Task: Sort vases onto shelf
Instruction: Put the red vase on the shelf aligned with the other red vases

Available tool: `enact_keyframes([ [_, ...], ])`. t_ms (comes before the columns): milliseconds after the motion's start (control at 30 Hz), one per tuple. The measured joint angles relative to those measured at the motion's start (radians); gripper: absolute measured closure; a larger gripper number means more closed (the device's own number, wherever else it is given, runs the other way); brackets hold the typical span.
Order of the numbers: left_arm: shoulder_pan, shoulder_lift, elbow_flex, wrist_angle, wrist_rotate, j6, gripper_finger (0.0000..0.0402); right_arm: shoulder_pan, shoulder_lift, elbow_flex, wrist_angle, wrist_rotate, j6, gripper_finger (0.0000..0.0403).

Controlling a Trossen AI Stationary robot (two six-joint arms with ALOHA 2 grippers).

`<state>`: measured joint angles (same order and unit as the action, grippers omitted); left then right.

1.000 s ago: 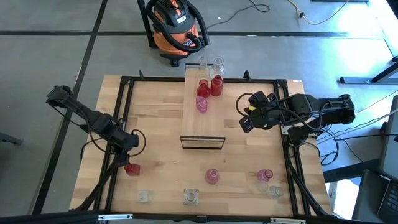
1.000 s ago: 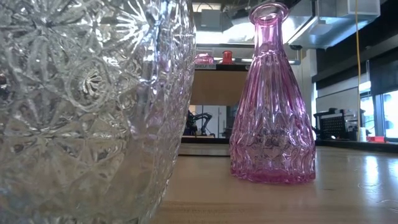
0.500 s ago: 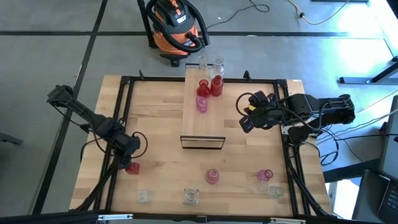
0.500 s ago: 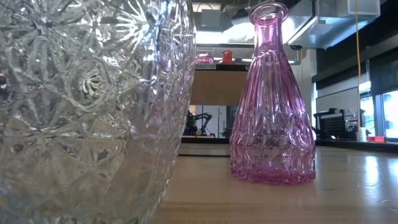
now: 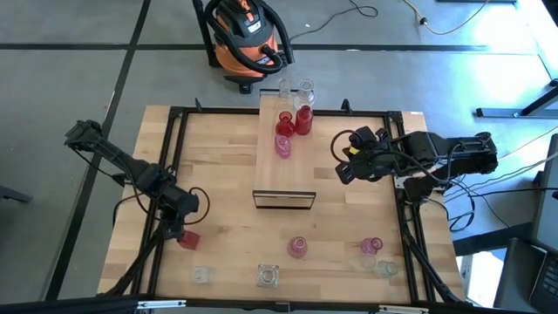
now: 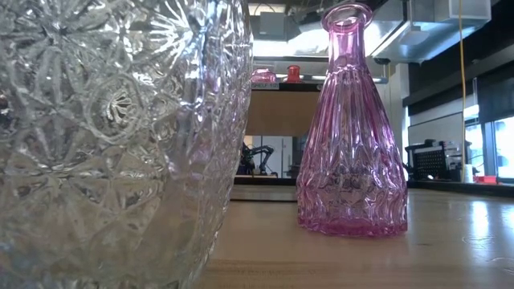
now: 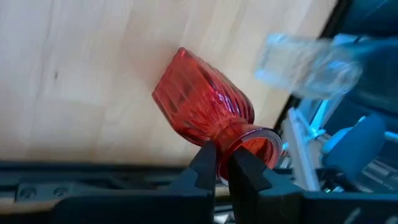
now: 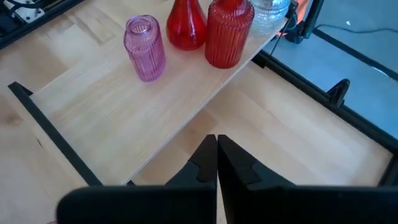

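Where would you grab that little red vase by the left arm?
Probably at the flared rim, from above: the red vase has a wide ribbed body. The left tool already grips that rim, one finger inside the mouth; the right tool waits beside the shelf.

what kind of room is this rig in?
Likely a lab or workshop: bare grey floor with a shop vacuum behind the framed table, loose cables, and ceiling ducting in the low view.

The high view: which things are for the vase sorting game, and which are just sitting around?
For the job:
- red vase, pinched at its rim by the left gripper
- shelf, already carrying some vases
- pink vase, on the table

Just around:
- orange vacuum cleaner, on the floor
- right gripper, shut and waiting
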<state>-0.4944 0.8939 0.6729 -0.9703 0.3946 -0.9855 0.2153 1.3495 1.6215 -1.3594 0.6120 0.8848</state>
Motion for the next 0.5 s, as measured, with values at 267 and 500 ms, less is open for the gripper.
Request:
enact_keyframes([
  [267,0.165,0.004,0.102,-0.026,-0.034,0.077,0.039,-0.016,0.0,0.0,-0.003,-0.013,-0.03,0.0402],
  [500,0.308,0.034,0.309,-0.242,-0.102,0.19,0.039,-0.015,0.0,0.0,-0.002,-0.022,-0.045,0.0402],
])
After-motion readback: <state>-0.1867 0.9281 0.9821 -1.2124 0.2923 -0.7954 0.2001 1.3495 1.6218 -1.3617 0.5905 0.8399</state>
